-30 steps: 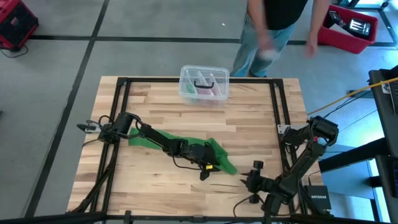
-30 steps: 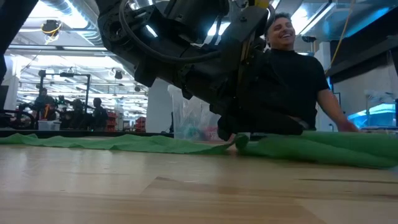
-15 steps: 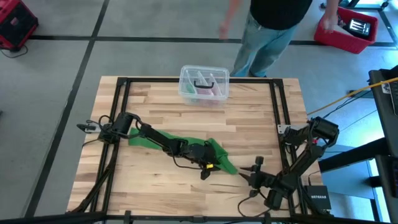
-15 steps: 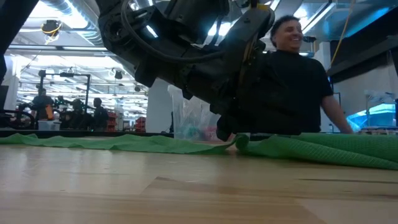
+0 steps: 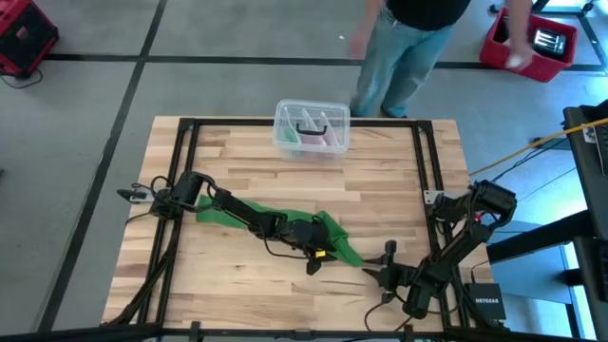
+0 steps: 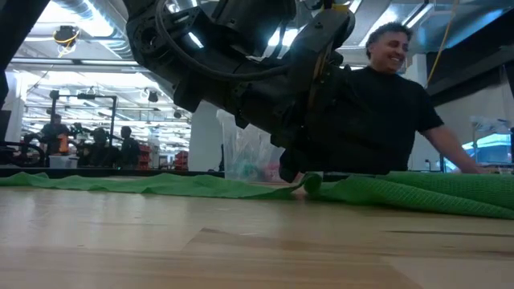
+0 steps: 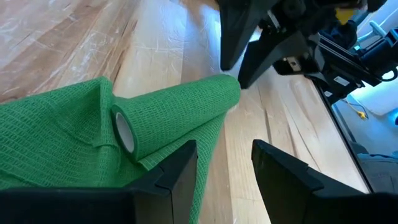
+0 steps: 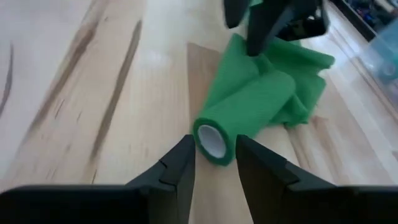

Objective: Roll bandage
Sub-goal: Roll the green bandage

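The bright green elastic fabric bandage (image 5: 323, 236) lies low in the middle of the overhead frame, stretched from the left arm's base toward centre. Its right end is already wound into a short tube with a pale core (image 8: 212, 142), though a good length of flat strip (image 6: 144, 184) is not yet rolled.

The left gripper (image 7: 221, 177) sits over the bunched cloth beside the tube, fingers parted with nothing between them. The right gripper (image 8: 214, 163) is at lower right of the overhead frame, aimed at the tube's open end, its fingers a narrow gap apart and empty.

To me this is mid-roll. Next, the right gripper likely has to close on the tube's end and turn it while the left steadies the loose strip.
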Controlling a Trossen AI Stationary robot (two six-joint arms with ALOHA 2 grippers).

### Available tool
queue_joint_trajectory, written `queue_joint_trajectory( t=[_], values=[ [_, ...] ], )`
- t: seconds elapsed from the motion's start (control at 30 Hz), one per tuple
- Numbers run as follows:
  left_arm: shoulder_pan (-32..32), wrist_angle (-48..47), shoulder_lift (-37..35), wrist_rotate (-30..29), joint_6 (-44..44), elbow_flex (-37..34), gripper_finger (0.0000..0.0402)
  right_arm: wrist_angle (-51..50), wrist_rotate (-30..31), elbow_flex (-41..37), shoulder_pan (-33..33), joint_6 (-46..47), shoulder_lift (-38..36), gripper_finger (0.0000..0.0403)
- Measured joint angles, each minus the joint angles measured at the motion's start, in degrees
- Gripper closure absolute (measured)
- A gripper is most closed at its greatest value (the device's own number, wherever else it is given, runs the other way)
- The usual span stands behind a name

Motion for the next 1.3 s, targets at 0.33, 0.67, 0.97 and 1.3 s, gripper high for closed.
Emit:
queue_joint_trajectory(
  t=[0.33, 0.67, 0.97, 1.3],
  values=[
    [-0.1, 0.0, 0.0, 0.0, -1.3, 0.0, 0.0254, 0.3, 3.5, 3.6, -4.6, -2.6, 4.7, 0.0283],
    [-0.1, 0.0, 0.0, -0.7, -1.3, 0.0, 0.0254, -1.9, 6.9, 3.8, -6.0, -4.6, 4.8, 0.0283],
    [-0.3, 0.0, 0.0, -0.7, -0.8, 0.0, 0.0254, -1.7, -0.6, 3.8, -8.3, -5.9, 4.7, 0.0283],
    [-0.3, -0.1, 0.0, -0.8, -0.9, 0.0, 0.0254, -4.6, -1.7, 3.9, -9.6, -5.6, 4.6, 0.0283]
  ],
)
